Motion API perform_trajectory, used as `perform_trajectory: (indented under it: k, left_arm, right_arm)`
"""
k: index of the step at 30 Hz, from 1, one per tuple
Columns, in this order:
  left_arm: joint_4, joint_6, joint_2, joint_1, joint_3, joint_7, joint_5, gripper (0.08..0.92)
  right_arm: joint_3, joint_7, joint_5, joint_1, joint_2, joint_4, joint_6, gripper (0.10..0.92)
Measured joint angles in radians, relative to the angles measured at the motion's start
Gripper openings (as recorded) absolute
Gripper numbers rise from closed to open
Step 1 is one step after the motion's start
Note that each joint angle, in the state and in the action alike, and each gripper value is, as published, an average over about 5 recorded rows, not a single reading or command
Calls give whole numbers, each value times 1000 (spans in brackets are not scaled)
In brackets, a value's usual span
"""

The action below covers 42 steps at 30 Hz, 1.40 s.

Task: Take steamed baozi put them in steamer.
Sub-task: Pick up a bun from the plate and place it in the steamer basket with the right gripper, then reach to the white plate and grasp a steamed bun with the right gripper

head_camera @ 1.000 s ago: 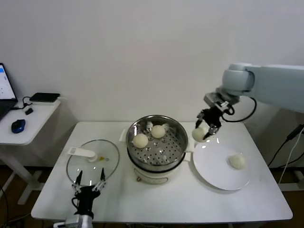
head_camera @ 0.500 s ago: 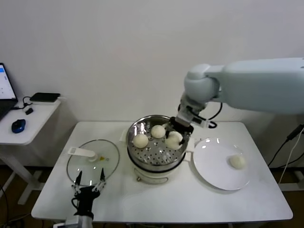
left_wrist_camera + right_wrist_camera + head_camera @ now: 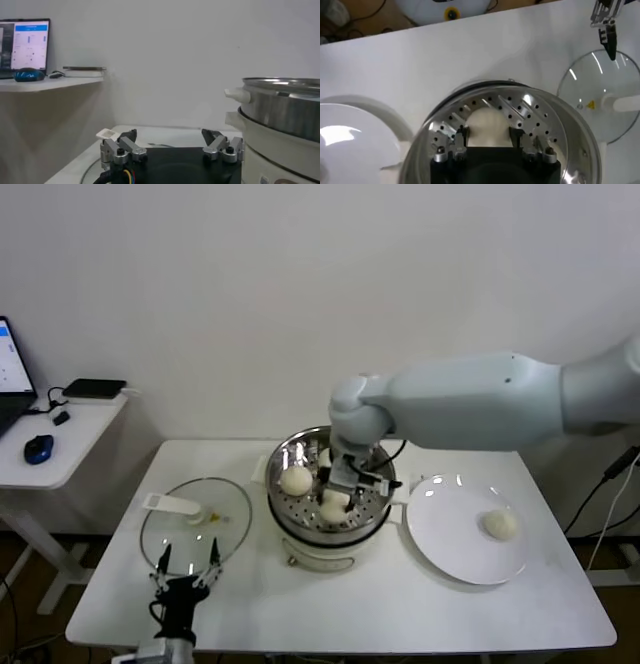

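Observation:
The steamer [image 3: 375, 469] stands mid-table, a shiny steel pot with a perforated tray [image 3: 530, 112]. My right gripper [image 3: 336, 492] reaches down into it, shut on a creamy-white baozi [image 3: 332, 504], which sits between the fingers [image 3: 488, 126] just over the tray. A second baozi [image 3: 295, 480] lies on the tray's left side. One more baozi [image 3: 499, 524] rests on the white plate [image 3: 450, 544] to the right. The right arm hides the rear of the tray. My left gripper [image 3: 186, 568] is parked open near the table's front left edge, with nothing between its jaws [image 3: 170, 141].
A flat glass lid [image 3: 195, 519] with a white handle lies left of the steamer, just beyond the left gripper. A side desk [image 3: 60, 444] at far left carries a mouse and laptop. The steamer's wall [image 3: 282, 112] stands close beside the left gripper.
The right arm swung left from above the plate's edge, carrying the baozi over the steamer and lowering it to the tray. The left arm stayed still.

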Motion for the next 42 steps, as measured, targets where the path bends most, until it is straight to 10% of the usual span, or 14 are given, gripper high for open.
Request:
perform_trajectory:
  k: [11, 22, 42]
  left_arm:
    - [6, -1, 0, -5, -6, 0, 1, 823]
    - [-5, 1, 0, 1, -8, 2, 1, 823]
    - [-21, 2, 3, 10, 12, 1, 2, 823]
  right_arm:
    - [36, 4, -36, -102, 78, -122, 16, 592]
    - [-1, -64, 74, -43, 69, -145, 42, 818]
    - [-282, -180, 367, 188, -245, -257, -126, 823]
